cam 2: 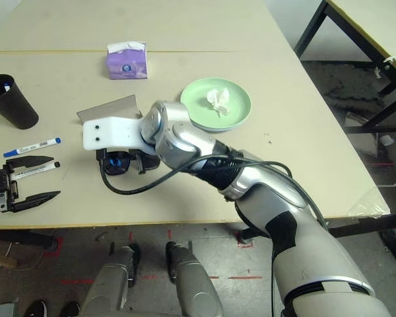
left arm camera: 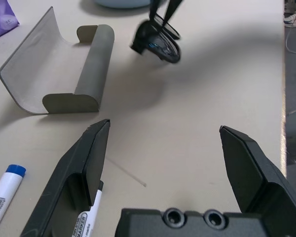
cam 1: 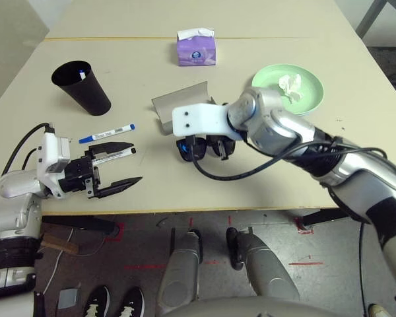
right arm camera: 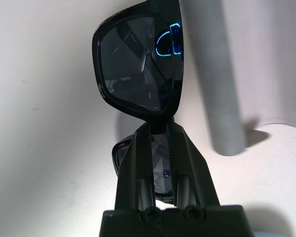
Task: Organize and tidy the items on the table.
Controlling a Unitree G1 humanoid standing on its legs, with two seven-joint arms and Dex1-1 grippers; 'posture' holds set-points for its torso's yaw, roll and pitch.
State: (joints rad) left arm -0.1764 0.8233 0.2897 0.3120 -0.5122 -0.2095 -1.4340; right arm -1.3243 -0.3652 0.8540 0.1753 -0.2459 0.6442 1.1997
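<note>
Black sunglasses [right arm camera: 138,64] pinched at the bridge in right tool [right arm camera: 160,148], lifted clear of beige desk [cam 1: 264,178], just in front of open grey glasses case [left arm camera: 64,74]. Left tool [cam 1: 122,165] wide open, empty, beside two white markers [cam 1: 105,134]. Crumpled tissue [cam 1: 290,84] lies on green plate [cam 1: 310,99].

1. A purple tissue box [cam 1: 197,48] is seen standing near the far seam of the worktop, a white tissue pulled up from its top.
2. A black cup [cam 1: 82,86] is seen standing upright toward the left side.
3. Red tape marks [cam 1: 303,229] are stuck on the floor below.
</note>
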